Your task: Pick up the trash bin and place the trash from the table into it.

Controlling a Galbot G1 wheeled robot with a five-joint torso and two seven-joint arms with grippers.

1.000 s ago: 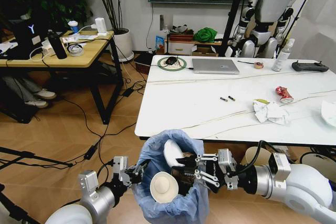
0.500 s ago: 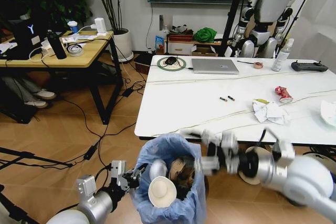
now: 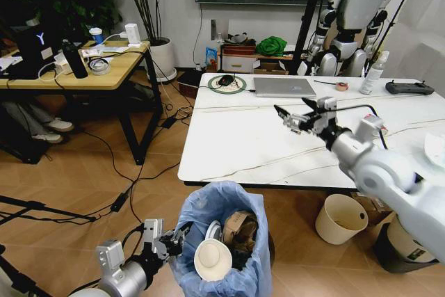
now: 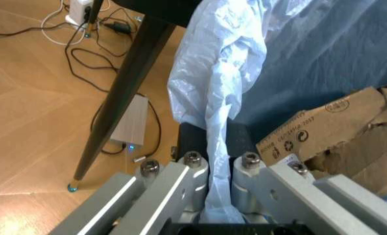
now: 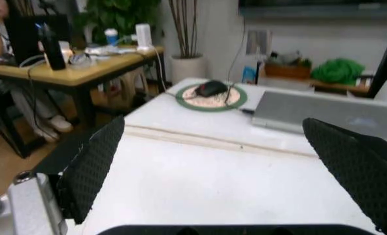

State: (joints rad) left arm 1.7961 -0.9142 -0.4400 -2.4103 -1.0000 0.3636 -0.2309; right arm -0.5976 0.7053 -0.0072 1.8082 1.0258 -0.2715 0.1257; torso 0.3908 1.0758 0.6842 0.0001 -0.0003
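The left gripper (image 4: 218, 161) pinches the bag rim of the trash bin (image 3: 224, 241), which hangs beside it below the table (image 3: 236, 140) edge; thin plastic could slip or tear. The right gripper (image 3: 300, 117), spread and empty, hovers over the tabletop, and may nudge the laptop (image 5: 324, 113) just beyond it

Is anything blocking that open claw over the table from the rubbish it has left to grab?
Nothing visible does. The right gripper hovers open above bare marble of the table. Its own arm covers where more trash might lie. The left gripper pinches the trash bin liner, below the table edge.
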